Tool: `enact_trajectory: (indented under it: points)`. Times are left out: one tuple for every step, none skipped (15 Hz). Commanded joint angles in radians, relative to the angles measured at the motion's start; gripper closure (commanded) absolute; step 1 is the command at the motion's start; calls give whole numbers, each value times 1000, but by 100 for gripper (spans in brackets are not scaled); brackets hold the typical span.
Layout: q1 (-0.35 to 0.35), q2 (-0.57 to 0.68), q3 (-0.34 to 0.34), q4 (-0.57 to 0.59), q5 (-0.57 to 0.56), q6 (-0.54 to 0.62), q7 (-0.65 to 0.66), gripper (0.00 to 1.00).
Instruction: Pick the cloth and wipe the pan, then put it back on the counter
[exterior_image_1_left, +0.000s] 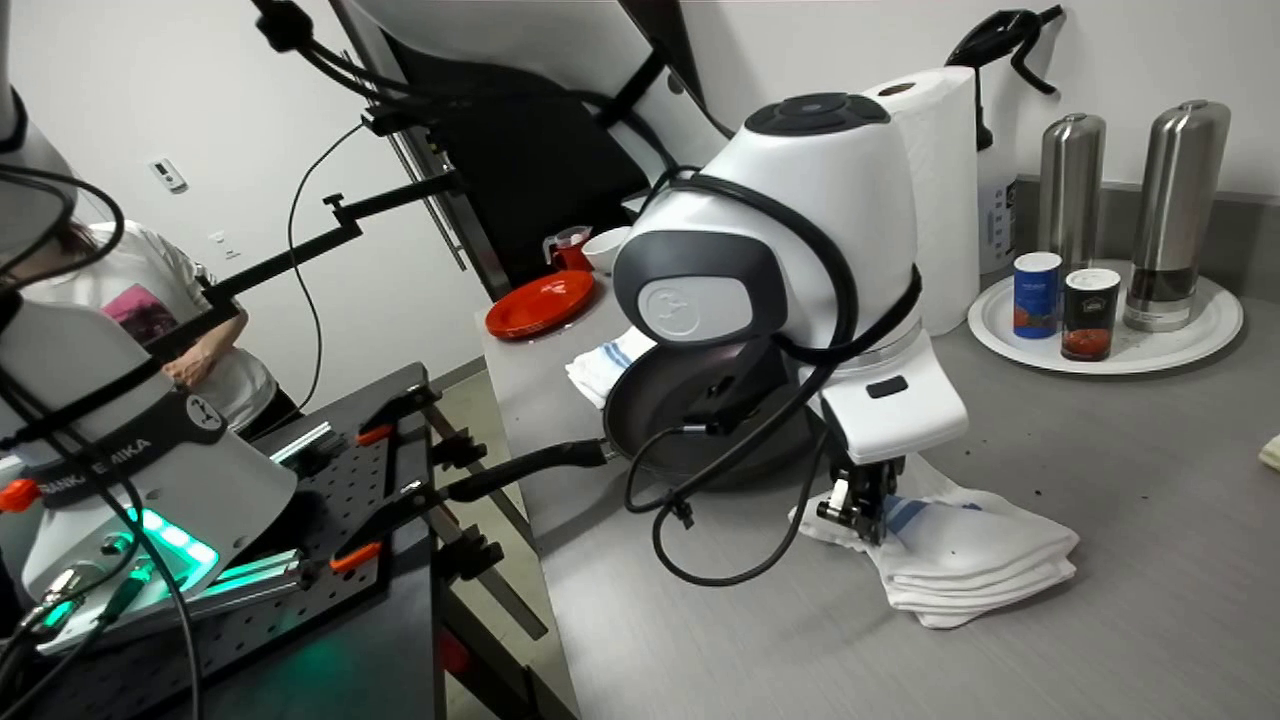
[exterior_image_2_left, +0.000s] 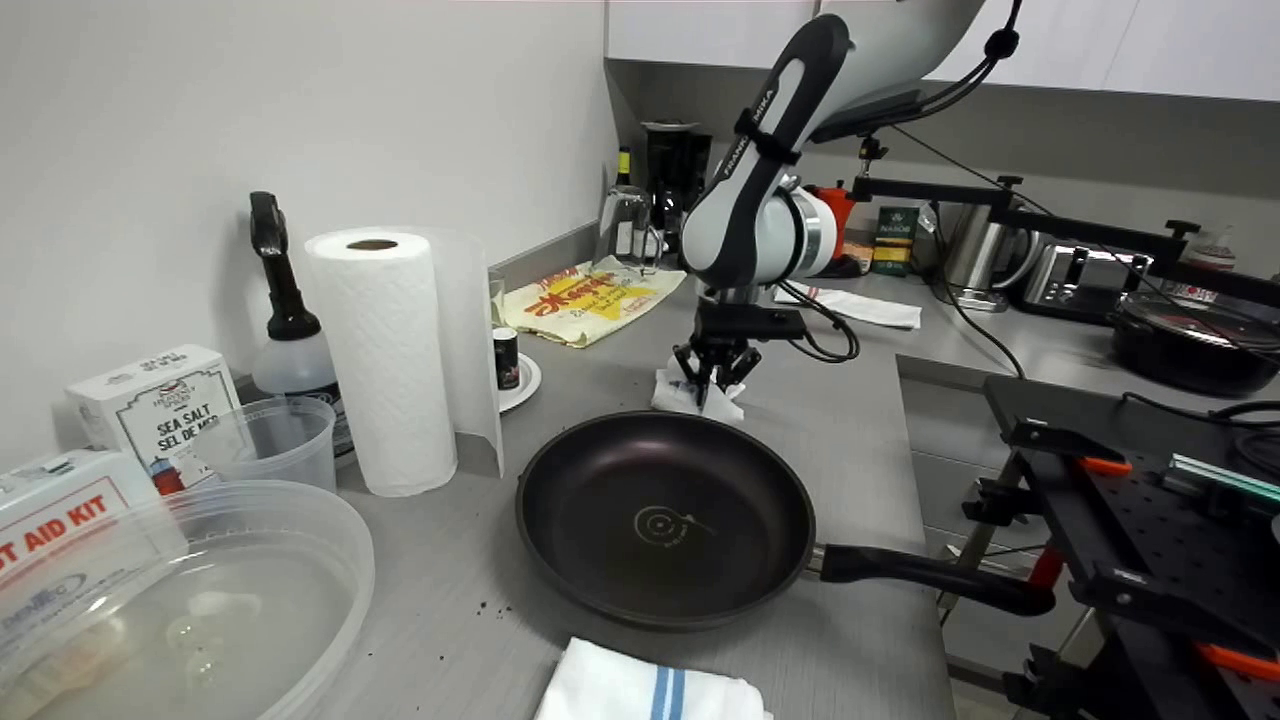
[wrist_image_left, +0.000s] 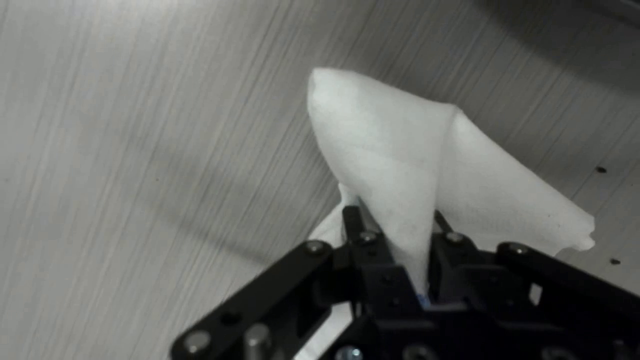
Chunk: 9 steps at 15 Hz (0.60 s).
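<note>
Pan (exterior_image_2_left: 665, 525) points its long handle (exterior_image_2_left: 935, 573) out beyond the counter (exterior_image_2_left: 850, 670).

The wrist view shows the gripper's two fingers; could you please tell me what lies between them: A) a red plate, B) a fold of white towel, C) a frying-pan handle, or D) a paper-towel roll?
B, since a fold of the white towel lies between the two black fingers of the gripper.

Round black frying pan (exterior_image_1_left: 655, 395) — part-hidden behind white robot arm (exterior_image_1_left: 870, 200) in an exterior view. Wrist view: black jointed gripper (wrist_image_left: 396, 220) cropped below.
</note>
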Motion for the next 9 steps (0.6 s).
enact_trajectory:
  points:
    - [-8, -37, 16, -44, 32, -1, -44, 97]
    - [-9, -39, 18, -48, 33, -2, -45, 96]
    - [-9, -41, 20, -52, 34, -2, -45, 96]
    - [-7, -45, 18, -56, 34, -7, -41, 96]
    - [-6, -47, 16, -58, 35, -15, -36, 96]
    - [-7, -52, 14, -60, 36, -20, -33, 96]
    - [-3, -58, 9, -67, 37, -15, -29, 96]
    - [2, -67, 2, -76, 38, -7, -23, 96]
    - [6, -77, -3, -87, 40, 1, -19, 96]
